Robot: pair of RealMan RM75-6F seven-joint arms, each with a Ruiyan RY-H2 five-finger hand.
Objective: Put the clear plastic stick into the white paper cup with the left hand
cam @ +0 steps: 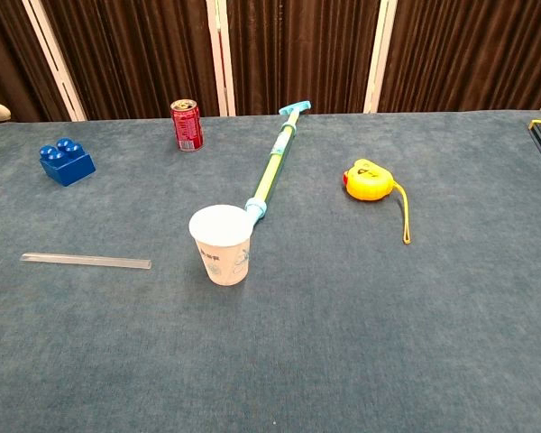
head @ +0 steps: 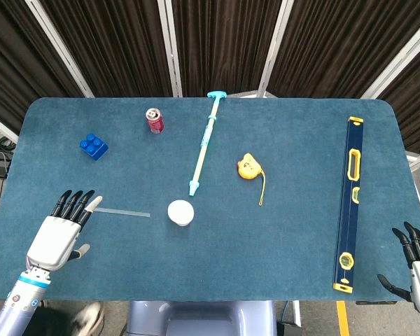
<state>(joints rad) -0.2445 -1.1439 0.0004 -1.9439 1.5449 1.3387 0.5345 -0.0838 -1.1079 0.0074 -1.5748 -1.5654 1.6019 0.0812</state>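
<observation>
A table covered in dark blue cloth [head: 217, 259] stands before a wall of dark brown curtains split by white posts.

The left hand [head: 58, 234] hovers flat near the table's front left corner, palm down. Its fingers [head: 75, 204] are stretched out and slightly apart, gripping nothing. One pale fingertip is above the left end of the clear plastic stick [head: 122, 211]; they do not touch. The stick lies flat, running left to right, its far end just short of the white paper cup [head: 180, 212]. The cup stands upright and open near the table's middle, a little to the left.

The right hand [head: 418, 269] shows only partly at the front right corner, its fingers over the table. Its fingers are extended and apart, with nothing in them.

Further back sit a blue building block [head: 94, 146] at the left and an upright red drink can [head: 155, 120]. A long pale green and blue rod [head: 205, 145] runs from the back edge towards the cup, ending just behind it. A yellow tape measure [head: 248, 167] lies right of centre with its tape trailing forward. A long dark blue spirit level [head: 348, 204] lies along the right side.

Bare cloth lies all along the front, between the stick and the near edge.
</observation>
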